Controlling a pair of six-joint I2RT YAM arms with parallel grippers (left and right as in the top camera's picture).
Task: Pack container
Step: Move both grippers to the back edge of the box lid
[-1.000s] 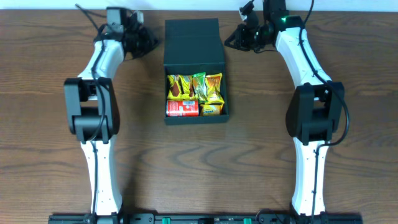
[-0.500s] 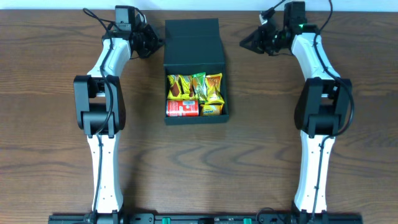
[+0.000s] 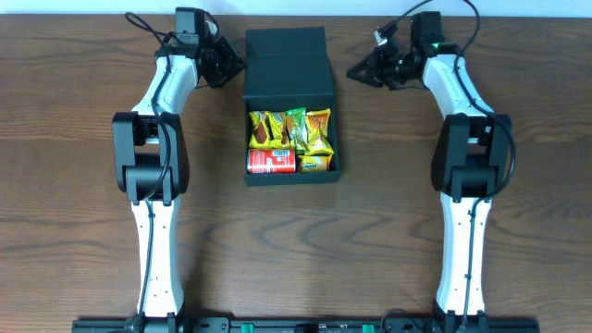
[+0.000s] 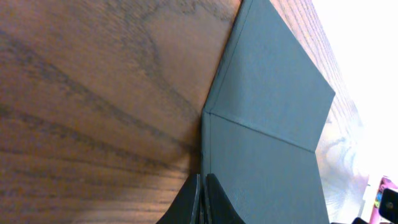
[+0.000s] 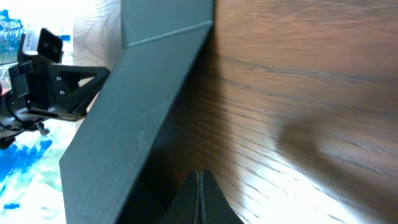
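The black container (image 3: 289,76) stands open at the table's far middle, its flap lid (image 3: 288,46) laid back. Inside lie several yellow and green snack packets (image 3: 290,130) and a small red can (image 3: 271,162). My left gripper (image 3: 239,67) is shut and empty, its tips at the lid's left edge near the hinge fold; the left wrist view shows the tips (image 4: 203,186) against the lid's edge (image 4: 261,106). My right gripper (image 3: 353,72) is shut and empty, just right of the lid; in the right wrist view its tips (image 5: 199,180) are beside the lid (image 5: 149,81).
The wood table (image 3: 83,185) runs all round the container. Both arms reach from the near edge up the two sides to the far edge.
The left gripper has moved right up to the lid's left edge. The right gripper swung out to the right, then came back left toward the lid. The container has not moved.
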